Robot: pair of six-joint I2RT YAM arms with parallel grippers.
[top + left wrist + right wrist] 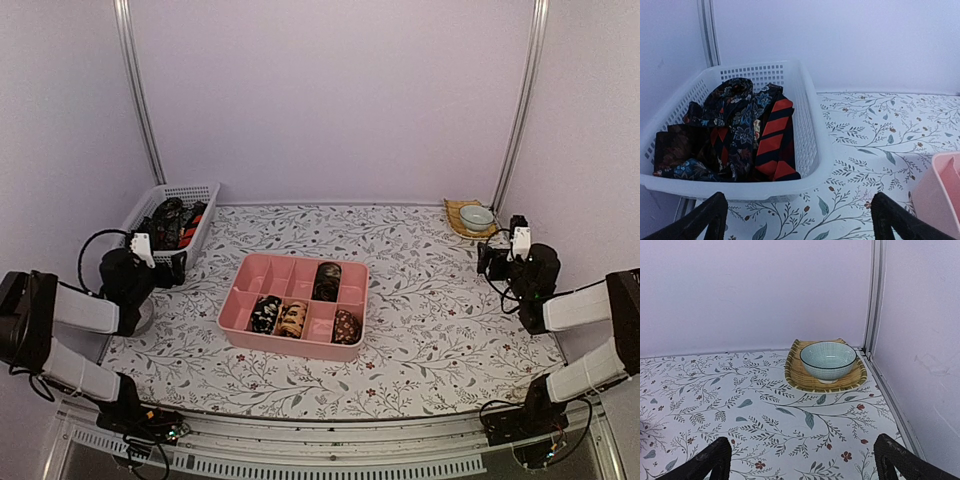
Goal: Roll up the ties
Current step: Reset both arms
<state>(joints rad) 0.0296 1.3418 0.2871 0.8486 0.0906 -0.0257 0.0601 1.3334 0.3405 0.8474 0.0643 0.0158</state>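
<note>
- Spreading widest: one white counter [430, 330] printed with leafy sprigs.
- One pink plastic compartment tray [285, 343], mid-counter, holding four rolled ties [292, 319]: three in the near row, one behind.
- One white plastic mesh basket [807, 125], far left, heaped with loose patterned ties [740, 132], floral and red-striped.
- Left pincer [797, 207] and right pincer [802, 450], black, both spread apart, empty.
- One woven straw dish [795, 376], far right corner, carrying one pale blue ribbed bowl [828, 360].

rolled ties [292, 319]: four coils in pink tray [285, 346] | loose ties [740, 130]: heaped in white basket [810, 125]
</note>
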